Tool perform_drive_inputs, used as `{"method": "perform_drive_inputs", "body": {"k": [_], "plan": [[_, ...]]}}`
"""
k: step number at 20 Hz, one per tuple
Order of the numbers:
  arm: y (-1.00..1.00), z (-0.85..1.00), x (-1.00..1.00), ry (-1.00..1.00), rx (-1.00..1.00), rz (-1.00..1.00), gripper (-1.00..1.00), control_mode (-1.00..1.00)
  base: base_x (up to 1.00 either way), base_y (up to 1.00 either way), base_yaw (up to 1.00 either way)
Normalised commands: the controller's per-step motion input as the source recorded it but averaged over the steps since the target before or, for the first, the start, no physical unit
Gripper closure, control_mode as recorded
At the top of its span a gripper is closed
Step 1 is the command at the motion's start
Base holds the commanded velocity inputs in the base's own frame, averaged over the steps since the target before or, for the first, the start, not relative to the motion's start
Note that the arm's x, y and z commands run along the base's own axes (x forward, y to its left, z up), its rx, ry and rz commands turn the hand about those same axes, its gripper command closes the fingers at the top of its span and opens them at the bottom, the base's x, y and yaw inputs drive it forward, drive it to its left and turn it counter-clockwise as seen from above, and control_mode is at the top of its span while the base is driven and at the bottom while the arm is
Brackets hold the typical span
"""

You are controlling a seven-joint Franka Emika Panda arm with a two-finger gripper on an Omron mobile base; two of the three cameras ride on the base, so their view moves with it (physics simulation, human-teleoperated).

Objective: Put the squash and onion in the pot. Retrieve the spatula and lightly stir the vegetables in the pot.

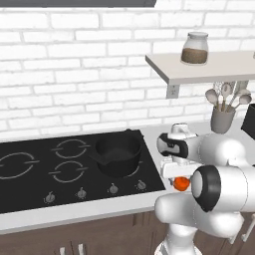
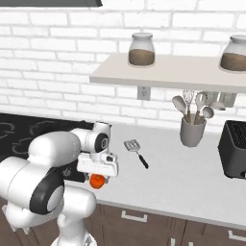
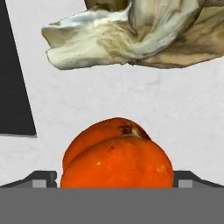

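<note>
Along the brick back wall runs the pale counter (image 2: 192,182), with the black cooktop (image 1: 30,187) set into its left part and reaching almost to the front edge. Above the counter's right half a shelf (image 2: 158,72) is fixed to the wall and carries brown-filled glass jars (image 2: 141,49). At the counter's far right edge stands a dark toaster (image 2: 234,149). On the cooktop's front right burner, close to the cooktop's right edge, sits the pot (image 1: 118,153), low, round and black, upright, and dark inside. Near the back edge of the counter, under the shelf, a grey cup (image 2: 192,130) holds pale spoons and a whisk. Between that cup and the cooktop the spatula (image 2: 136,151) lies flat on the counter, its slotted grey head toward the wall and its dark handle pointing toward the front edge, well apart from the pot. The gripper (image 2: 98,178) hangs low over the front part of the counter, just beside the cooktop's right edge, pointing down. The squash (image 3: 116,155), an orange-red chunk, sits between its two dark fingertips (image 3: 41,178), one tip showing at each side of it; whether they press on it or stand just clear I cannot tell. In the hand view a pale, papery-skinned thing, probably the onion (image 3: 131,33), lies on the counter just beyond the squash, apart from it.
</note>
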Motion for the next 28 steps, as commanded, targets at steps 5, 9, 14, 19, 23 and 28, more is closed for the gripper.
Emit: {"method": "perform_drive_inputs", "body": {"k": [5,9,14,19,23,28], "plan": [[0.00,-0.18,-0.08,0.00,0.00,0.00,1.00,-1.00,0.00,0.00,0.00],[0.02,0.28,-0.32,-0.10,0.00,0.01,1.00,-1.00,0.00,0.00,0.00],[0.23,0.98,-0.37,-0.19,0.01,0.05,1.00,-1.00,0.00,0.00,0.00],[0.44,1.00,-0.06,-0.07,0.01,0.04,1.00,-1.00,0.00,0.00,0.00],[0.29,0.95,0.03,-0.07,0.00,0.04,1.00,-1.00,0.00,0.00,0.00],[0.40,0.96,0.34,-0.17,0.00,0.07,1.00,-1.00,0.00,0.00,0.00]]}}
